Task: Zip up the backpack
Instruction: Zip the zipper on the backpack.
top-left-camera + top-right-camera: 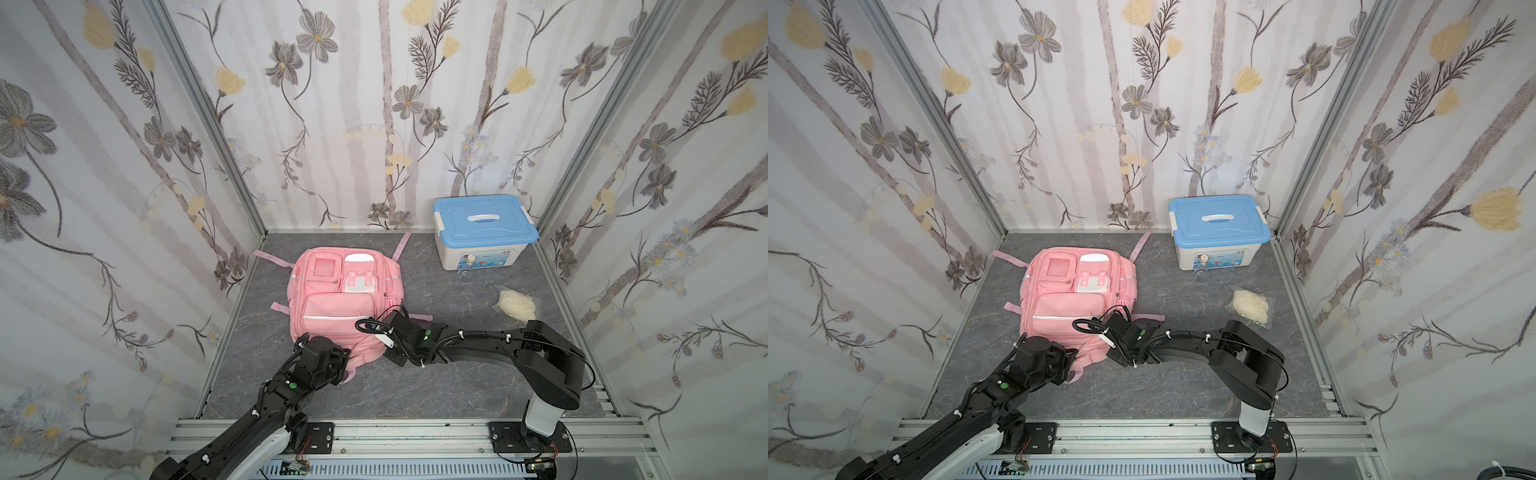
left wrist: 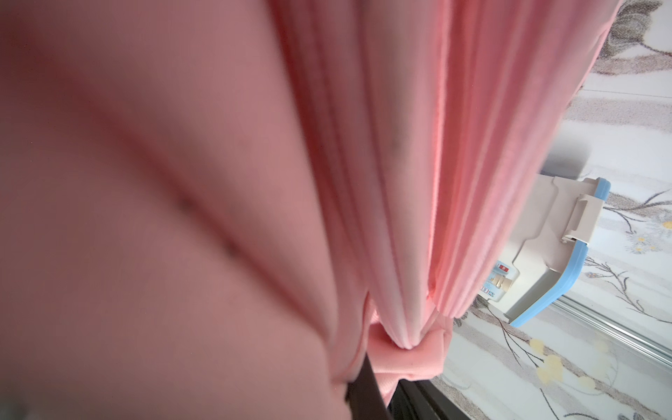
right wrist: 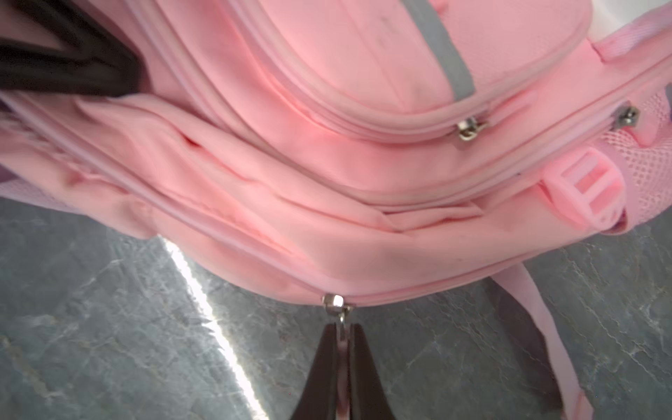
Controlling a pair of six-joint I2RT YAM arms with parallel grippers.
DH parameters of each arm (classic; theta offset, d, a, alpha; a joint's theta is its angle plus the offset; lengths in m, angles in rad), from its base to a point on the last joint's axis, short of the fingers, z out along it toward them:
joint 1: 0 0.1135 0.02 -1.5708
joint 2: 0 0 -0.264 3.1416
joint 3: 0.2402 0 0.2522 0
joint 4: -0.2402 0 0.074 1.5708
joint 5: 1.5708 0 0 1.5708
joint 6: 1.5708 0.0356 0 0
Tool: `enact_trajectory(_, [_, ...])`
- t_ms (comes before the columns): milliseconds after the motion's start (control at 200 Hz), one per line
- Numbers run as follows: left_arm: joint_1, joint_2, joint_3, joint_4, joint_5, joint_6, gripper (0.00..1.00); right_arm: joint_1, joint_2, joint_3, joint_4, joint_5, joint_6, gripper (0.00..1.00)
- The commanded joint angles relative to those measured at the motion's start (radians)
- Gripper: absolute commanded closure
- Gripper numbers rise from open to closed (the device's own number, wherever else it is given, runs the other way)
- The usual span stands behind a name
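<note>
Backpack [image 1: 345, 299]: laid front-up on bench [image 1: 436, 386], between both arms.
Left fingers [image 2: 363, 389]: clamped on fabric fold [image 2: 407, 349], so zipper track is tensioned.
Right fingers [image 3: 323, 363]: pinched fully on zipper pull [image 3: 342, 322], for drawing.

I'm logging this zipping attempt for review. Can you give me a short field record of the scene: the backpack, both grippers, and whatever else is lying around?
backpack: pink, lying flat, front pockets facing up
left gripper: jaws shut on bunched backpack fabric at its near edge
right gripper: jaws shut on the zipper pull
zipper slider: on the backpack's edge seam, just ahead of the right gripper
other items: blue-lidded box, clear bottle, bag of white material
</note>
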Motion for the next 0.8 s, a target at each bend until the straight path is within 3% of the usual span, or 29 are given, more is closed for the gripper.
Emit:
enact_trajectory(0, [0.040,-0.042,0.016,-0.120,-0.009,0.035,1.00,-0.047,0.005,-0.005,-0.091,0.077,-0.064,1.00])
enact_trajectory(240, [0.057,-0.107,-0.004,-0.156,0.036,0.036,1.00,-0.135,0.088,0.075,-0.095,0.073,-0.115,1.00])
enact_trajectory(674, [0.057,-0.115,0.016,-0.157,0.034,0.044,1.00,-0.172,0.140,0.109,-0.084,0.054,-0.122,1.00])
enact_trajectory(794, [0.057,-0.140,0.017,-0.174,0.035,0.041,1.00,-0.242,0.158,0.130,-0.085,0.049,-0.125,1.00])
